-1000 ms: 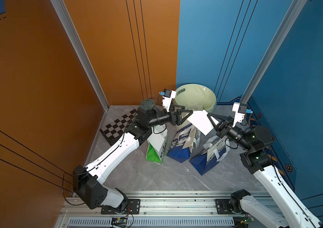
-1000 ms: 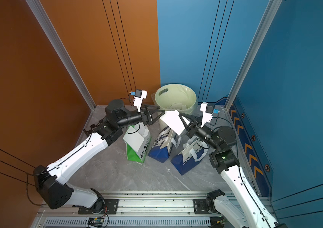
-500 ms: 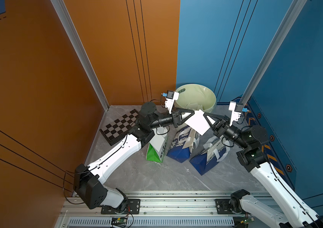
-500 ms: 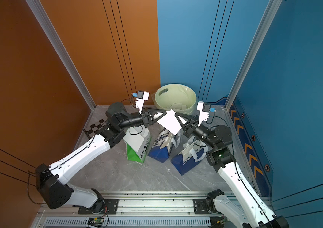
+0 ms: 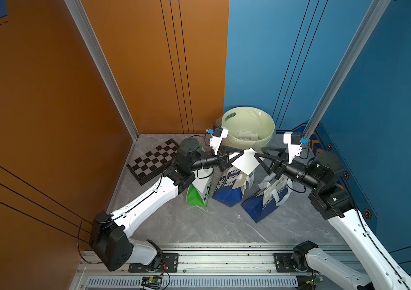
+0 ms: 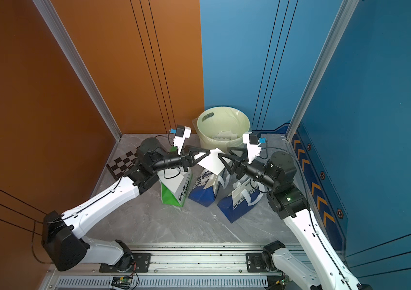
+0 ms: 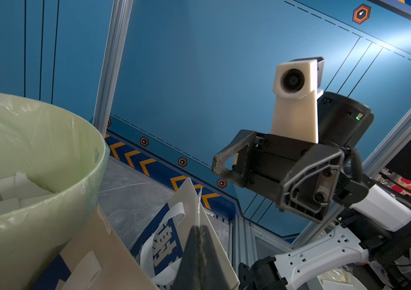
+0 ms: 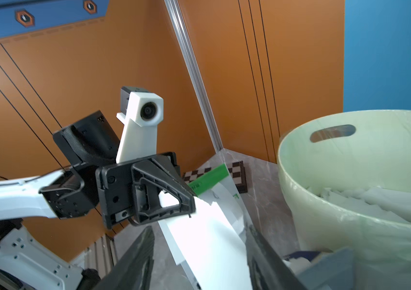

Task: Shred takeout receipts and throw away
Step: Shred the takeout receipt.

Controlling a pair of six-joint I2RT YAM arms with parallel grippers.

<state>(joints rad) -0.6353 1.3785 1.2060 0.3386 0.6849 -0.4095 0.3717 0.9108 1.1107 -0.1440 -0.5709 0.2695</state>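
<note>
Receipt [image 5: 246, 162], plain white thin paper slip: held in the air between the two arms, above the middle bag and just in front of the bin. Both top views show it [image 6: 212, 162].

Left gripper [image 5: 242, 152]: jaws clenched on the receipt's corner. The right wrist view confirms the black tips pinching the paper edge [image 8: 190, 204].

Right gripper [image 5: 258, 153]: jaws spread, one finger on either side of the receipt [image 8: 207, 236], no pinch visible.

Surface: grey marble-pattern tabletop [image 5: 212, 226], with a few small white specks in front of the bags. A silver aluminium rail [image 5: 224, 256] along the front edge carries both arm bases.

On the surface:
- pale green round plastic bin with a clear liner [image 5: 272, 130] in the back corner, white paper scraps [image 5: 246, 135] inside
- green-and-white paper bag [image 5: 199, 193]
- two blue-and-white paper bags with white loop handles [image 5: 227, 194] [image 5: 262, 204], all three bags in a row in front of the bin
- black-and-white folded chessboard [image 5: 154, 160] flat near the orange wall

Room: orange wall panels [image 5: 48, 100] at left and back-left, blue wall panels [image 5: 387, 100] at back-right and right, with silver aluminium posts at the corners. An orange chevron strip [image 6: 317, 190] runs low along the blue wall.
</note>
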